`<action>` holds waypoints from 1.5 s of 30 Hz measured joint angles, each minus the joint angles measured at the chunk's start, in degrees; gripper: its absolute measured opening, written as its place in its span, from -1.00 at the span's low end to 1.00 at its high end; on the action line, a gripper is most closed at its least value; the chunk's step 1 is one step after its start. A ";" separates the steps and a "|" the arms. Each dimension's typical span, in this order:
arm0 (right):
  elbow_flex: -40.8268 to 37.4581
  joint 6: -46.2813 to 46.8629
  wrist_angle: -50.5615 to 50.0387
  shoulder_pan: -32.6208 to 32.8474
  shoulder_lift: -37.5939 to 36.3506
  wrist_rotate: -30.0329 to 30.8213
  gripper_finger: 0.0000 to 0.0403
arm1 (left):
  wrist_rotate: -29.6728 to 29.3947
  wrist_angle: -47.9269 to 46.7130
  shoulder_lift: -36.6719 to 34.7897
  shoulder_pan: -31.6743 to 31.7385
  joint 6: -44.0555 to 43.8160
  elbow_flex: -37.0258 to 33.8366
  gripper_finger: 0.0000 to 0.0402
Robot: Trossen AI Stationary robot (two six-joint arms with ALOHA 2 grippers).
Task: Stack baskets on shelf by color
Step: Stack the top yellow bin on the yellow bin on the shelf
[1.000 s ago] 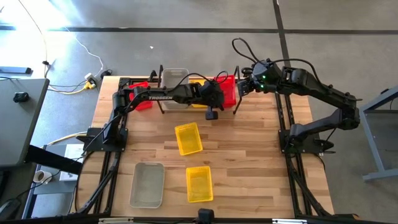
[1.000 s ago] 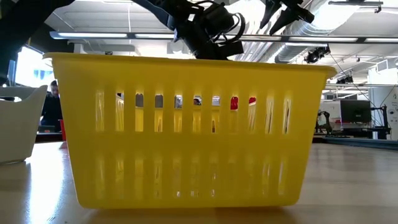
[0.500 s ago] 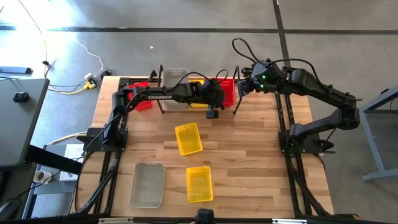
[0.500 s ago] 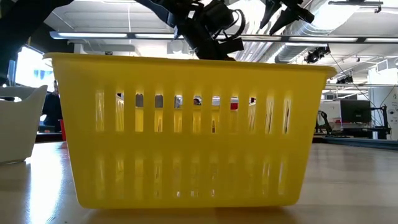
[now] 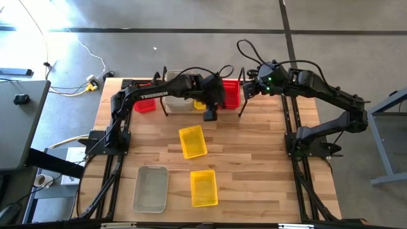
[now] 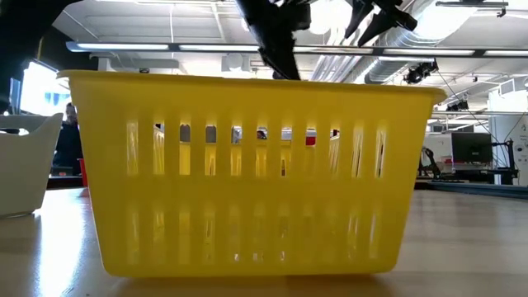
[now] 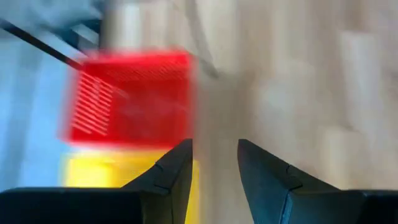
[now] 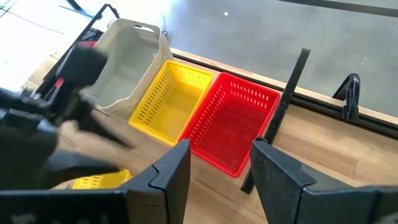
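Reaching over the shelf (image 5: 191, 102) at the table's far edge: left gripper (image 7: 214, 163), fingers parted and holding nothing; right gripper (image 8: 221, 163) hovering beside its right end, partly open, empty. Showing in the overhead view: two red baskets (image 5: 230, 93), three yellow baskets (image 5: 193, 140), two grey-white baskets (image 5: 151, 188).

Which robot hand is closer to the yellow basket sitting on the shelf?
Left. The left gripper hangs open just in front of the yellow basket on the shelf, while the right gripper waits beyond the red basket beside it.
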 joint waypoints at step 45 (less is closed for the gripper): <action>-0.04 -0.04 -10.41 4.80 0.13 -6.58 -0.25 | -5.45 7.51 -11.30 -25.16 -32.85 -30.50 -0.43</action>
